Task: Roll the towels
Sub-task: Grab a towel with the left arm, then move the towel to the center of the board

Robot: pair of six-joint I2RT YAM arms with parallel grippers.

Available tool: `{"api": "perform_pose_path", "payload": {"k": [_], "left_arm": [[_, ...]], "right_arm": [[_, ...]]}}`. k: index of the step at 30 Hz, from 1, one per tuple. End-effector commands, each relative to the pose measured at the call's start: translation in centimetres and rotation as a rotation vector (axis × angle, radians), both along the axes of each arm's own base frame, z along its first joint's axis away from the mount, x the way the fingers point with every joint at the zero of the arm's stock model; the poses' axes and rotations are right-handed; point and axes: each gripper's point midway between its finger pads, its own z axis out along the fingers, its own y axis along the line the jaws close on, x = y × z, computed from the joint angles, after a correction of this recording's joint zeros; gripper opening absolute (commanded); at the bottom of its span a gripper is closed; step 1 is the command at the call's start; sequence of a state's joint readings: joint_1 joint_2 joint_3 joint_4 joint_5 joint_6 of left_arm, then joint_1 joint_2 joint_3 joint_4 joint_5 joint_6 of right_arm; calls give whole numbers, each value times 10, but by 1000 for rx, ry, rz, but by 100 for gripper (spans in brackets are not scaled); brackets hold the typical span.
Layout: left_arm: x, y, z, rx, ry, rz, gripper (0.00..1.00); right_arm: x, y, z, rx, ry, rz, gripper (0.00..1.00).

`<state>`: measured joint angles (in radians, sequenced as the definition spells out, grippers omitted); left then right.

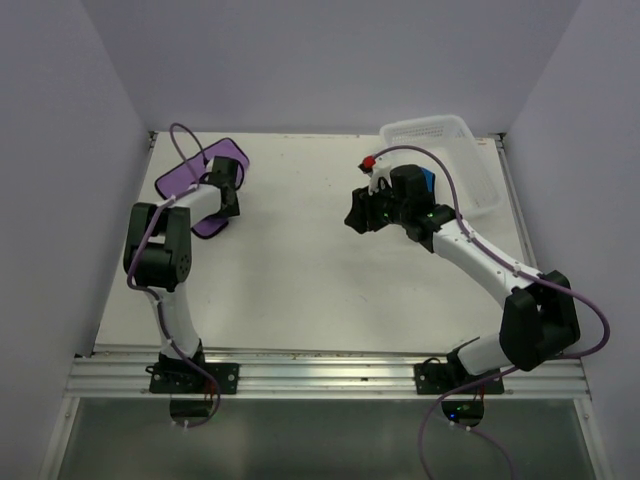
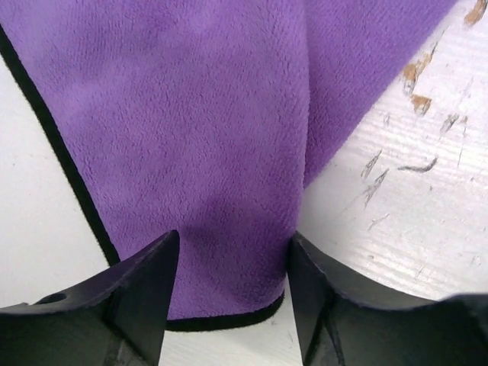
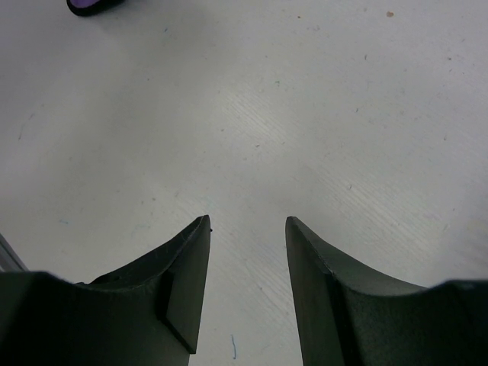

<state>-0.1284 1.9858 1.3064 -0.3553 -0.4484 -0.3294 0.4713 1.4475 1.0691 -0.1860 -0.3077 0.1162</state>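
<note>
1. Checking the left gripper [image 2: 232,242] first: it is released, jaws spread, straddling the near hemmed end of the purple towel [image 2: 191,114]; the cloth lies folded on the table [image 2: 427,191] and runs away ahead of the fingertips; its fold edge meets the inner face of one finger.
2. Step in hand, as judged: take the hem and start the roll; close on both layers together, since a single layer would likely let the fold slide open.
3. Turn the hem over, away from the wrist and low to the surface; keep the roll tight and square to the hem.
4. The right gripper [image 3: 248,225] is likewise released, holding nothing, with bare surface beneath it; the blue towel [image 1: 428,186] lies behind its wrist at the basket [image 1: 450,140]; whether inside or beside cannot be told.
</note>
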Motion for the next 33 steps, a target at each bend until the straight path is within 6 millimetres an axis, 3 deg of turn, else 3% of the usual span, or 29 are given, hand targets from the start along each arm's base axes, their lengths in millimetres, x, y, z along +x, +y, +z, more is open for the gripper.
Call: {"api": "perform_pose_path", "payload": {"k": [1, 2, 3, 5, 6, 10, 15, 18, 21, 22, 25, 33], "left_arm": [[-18, 4, -7, -13, 44, 2, 61], [-16, 3, 3, -24, 18, 4, 58], [-17, -1, 7, -44, 9, -6, 47], [-19, -4, 17, -68, -15, -8, 33], [-20, -7, 20, -86, -18, -15, 18], [-28, -16, 30, -139, -29, -31, 1], [-40, -41, 60, -279, -76, -88, 0], [-55, -64, 110, -376, -165, -176, 0], [-71, -81, 145, -423, -213, -251, 0], [-84, -92, 166, -444, -243, -299, 0], [-118, -118, 200, -540, -277, -419, 0], [-214, -186, 243, -951, -249, -660, 0]], "right_arm": [[2, 3, 10, 13, -36, 8, 48], [2, 3, 12, 14, -42, 9, 48], [2, 3, 12, 13, -42, 6, 48], [1, 2, 15, 16, -47, 5, 48], [1, 2, 16, 17, -48, 5, 48], [-2, 3, 19, 19, -55, 11, 48], [-7, 4, 26, 31, -61, 19, 48], [-12, 7, 29, 49, -57, 35, 48], [-19, 13, 34, 73, -47, 54, 49], [-22, 15, 36, 80, -46, 61, 49], [-34, 16, 42, 122, -38, 70, 49], [-72, 10, 50, 203, 15, 82, 49]]}}
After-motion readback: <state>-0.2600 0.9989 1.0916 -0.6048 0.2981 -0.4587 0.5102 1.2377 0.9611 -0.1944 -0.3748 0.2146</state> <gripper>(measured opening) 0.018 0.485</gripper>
